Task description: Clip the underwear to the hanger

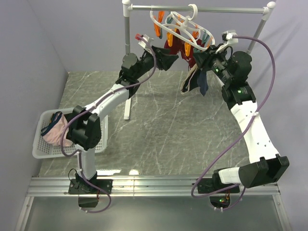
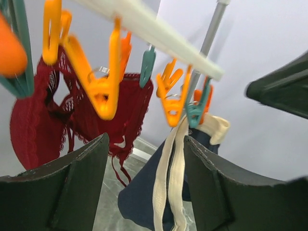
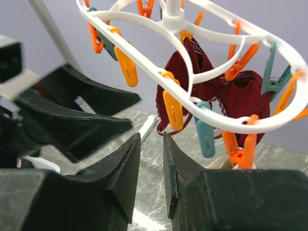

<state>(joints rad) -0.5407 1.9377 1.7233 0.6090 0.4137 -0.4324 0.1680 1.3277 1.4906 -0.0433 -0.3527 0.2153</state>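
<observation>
The white oval hanger [image 1: 180,29] hangs by its hook from the rail, with orange and teal clips dangling. The navy underwear [image 1: 202,82] hangs below its right side. In the left wrist view an orange clip [image 2: 173,103] and a teal clip [image 2: 196,111] grip its beige band, and the navy fabric [image 2: 139,192] droops under them. My left gripper [image 1: 166,60] is open and empty, its jaws standing short of the hanging underwear [image 2: 147,142]. My right gripper [image 1: 199,57] is just below the hanger ring [image 3: 202,72], its jaws a narrow gap apart with nothing between them [image 3: 151,137].
A maroon-red garment [image 1: 174,48] is clipped at the back of the hanger [image 3: 240,96]. The grey rail stand [image 1: 197,8] has a post [image 1: 127,38] at the left. A white basket [image 1: 41,144] with a pink garment [image 1: 55,132] sits at the left table edge.
</observation>
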